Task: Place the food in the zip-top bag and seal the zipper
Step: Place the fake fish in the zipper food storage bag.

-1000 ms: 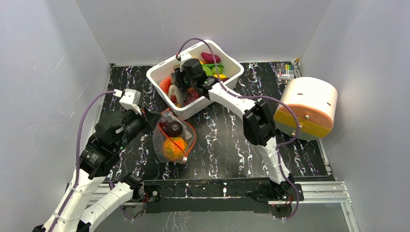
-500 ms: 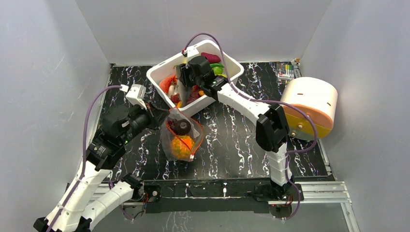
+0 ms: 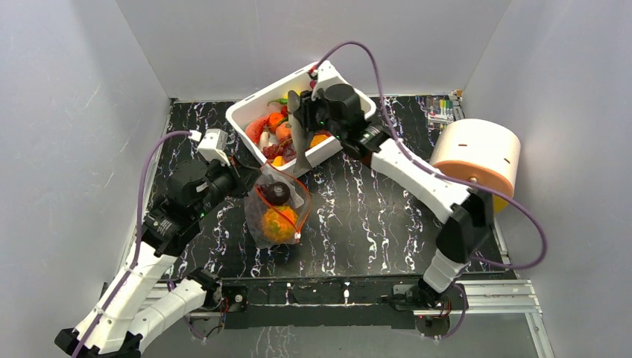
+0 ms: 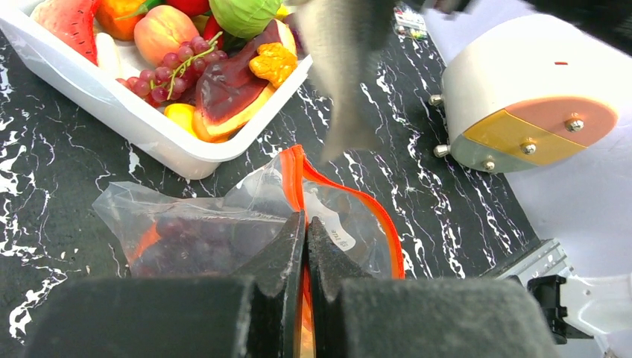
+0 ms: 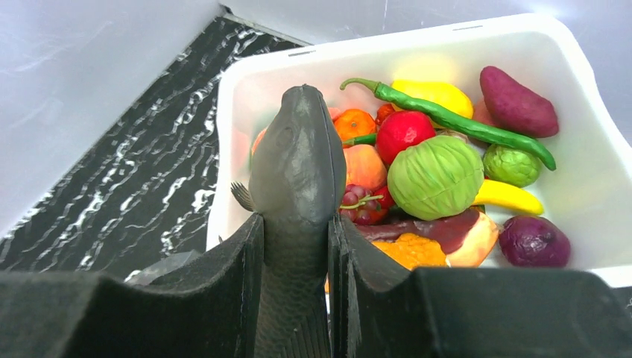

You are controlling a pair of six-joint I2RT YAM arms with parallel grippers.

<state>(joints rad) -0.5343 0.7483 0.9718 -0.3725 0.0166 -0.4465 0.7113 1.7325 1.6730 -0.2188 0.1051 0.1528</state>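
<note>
While the left arm's jaws hold up the mouth of the clear crinkly zip-top bag (image 3: 274, 216) on the black marbled worktop (image 3: 373, 224), just on the near side of the white rectangular plastic tub (image 3: 240, 133), the overhead view shows the right arm's jaws carrying a long, slim dark grey toy fish (image 3: 299, 134) over the tub's near wall. It hangs close to upright. The bag's mouth, edged by the thin red-orange zipper strip (image 3: 287, 180), lies just nearward of its lower end. Purple grapes (image 3: 277, 193) and a spiky orange pineapple (image 3: 280, 225) already sit in the bag. By my reading, the next move means shifting the fish slightly off the tub and lowering it lengthwise through that mouth.

From the left wrist, the jaws are all but closed, pinching the bag film (image 4: 186, 224) and the strip (image 4: 350, 198). The fish (image 4: 346, 82) is a blur above the mouth, beside the tub's corner (image 4: 149, 127).

From the right wrist, the jaws are parted only by the fish's width, clamped on its flanks (image 5: 298, 171). Its head projects past them toward the tub's inside (image 5: 417, 37), where a green cabbage (image 5: 436, 177), a long green pepper (image 5: 462, 123) and a purple sweet potato (image 5: 518, 101) wait.
</note>
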